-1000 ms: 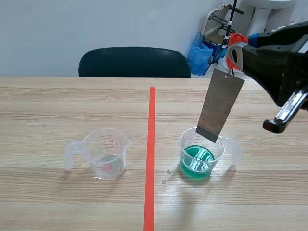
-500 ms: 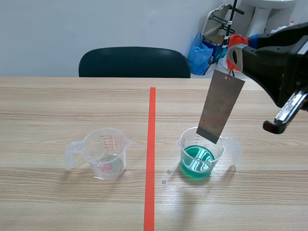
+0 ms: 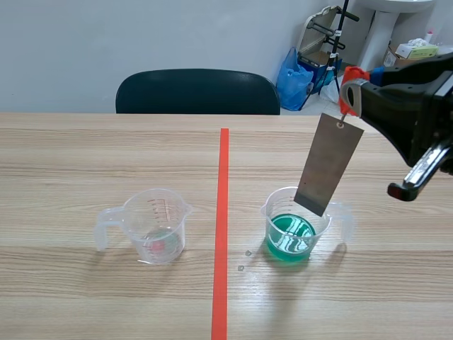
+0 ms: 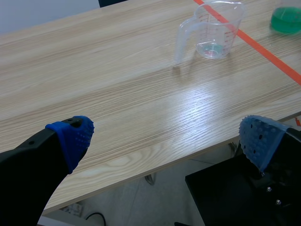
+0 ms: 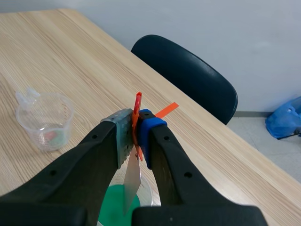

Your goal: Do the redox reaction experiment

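A grey metal strip (image 3: 329, 164) hangs tilted from a red loop (image 3: 348, 79), its lower end just over the rim of a clear beaker of green liquid (image 3: 294, 225). My right gripper (image 3: 352, 88) is raised at the right, shut on the red loop. From the right wrist, the gripper (image 5: 136, 136) pinches the loop (image 5: 138, 106), and the strip (image 5: 132, 181) drops toward the green liquid (image 5: 115, 207). A nearly empty clear beaker (image 3: 157, 225) stands left of the tape line. My left gripper (image 4: 167, 136) is open at the table's near edge, far from that beaker (image 4: 215, 29).
An orange-red tape line (image 3: 222, 227) runs down the middle of the wooden table between the two beakers. A dark chair (image 3: 198, 91) stands behind the far edge, with a blue bag (image 3: 292, 78) on the floor beyond.
The right gripper has shifted slightly right, and the hanging strip has moved with it and dropped a little toward the green beaker. The beakers have not moved.
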